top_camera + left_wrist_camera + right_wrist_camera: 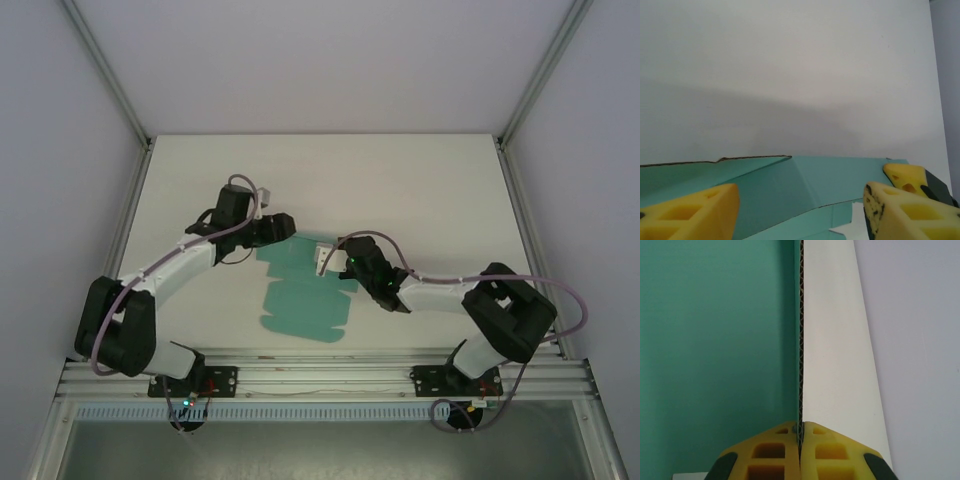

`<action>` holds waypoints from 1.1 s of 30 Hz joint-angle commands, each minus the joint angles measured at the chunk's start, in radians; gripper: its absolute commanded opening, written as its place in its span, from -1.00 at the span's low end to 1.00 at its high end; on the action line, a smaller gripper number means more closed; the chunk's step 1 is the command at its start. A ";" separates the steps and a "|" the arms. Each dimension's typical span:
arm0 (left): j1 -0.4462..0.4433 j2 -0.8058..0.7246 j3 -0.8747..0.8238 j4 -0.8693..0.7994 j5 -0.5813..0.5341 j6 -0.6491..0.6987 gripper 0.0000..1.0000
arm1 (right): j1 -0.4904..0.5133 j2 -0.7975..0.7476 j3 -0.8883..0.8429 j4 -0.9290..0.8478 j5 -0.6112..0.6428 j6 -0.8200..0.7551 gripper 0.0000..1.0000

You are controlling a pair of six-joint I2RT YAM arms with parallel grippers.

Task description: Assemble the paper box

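The paper box (300,305) is a flat teal die-cut sheet on the white table, with its far flaps lifted. My right gripper (328,258) is shut on one raised flap, whose teal side faces the camera. In the right wrist view the flap's corrugated edge (801,340) runs straight up from between the closed yellow fingertips (800,432). My left gripper (283,228) is at the sheet's far left corner. Its yellow fingers (690,212) stand wide apart, open (800,220), with a creased teal panel (790,190) lying between and beyond them.
The white table (420,190) stretches beyond the sheet to the back wall. Metal frame posts (110,80) run along both sides, and an aluminium rail (320,372) with the arm bases borders the near edge.
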 commanded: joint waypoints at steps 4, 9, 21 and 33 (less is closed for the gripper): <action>-0.026 0.029 0.019 0.037 0.036 0.000 0.18 | 0.007 -0.023 -0.010 0.026 0.004 0.025 -1.00; -0.043 0.043 -0.005 0.128 0.081 -0.069 0.01 | 0.011 -0.014 -0.019 0.033 -0.005 0.024 -1.00; -0.068 0.072 -0.044 0.260 0.052 -0.209 -0.58 | 0.022 -0.024 -0.031 0.049 -0.008 0.026 -1.00; -0.074 0.007 -0.113 0.367 0.012 -0.324 -0.90 | 0.024 -0.036 -0.039 0.066 -0.001 0.042 -1.00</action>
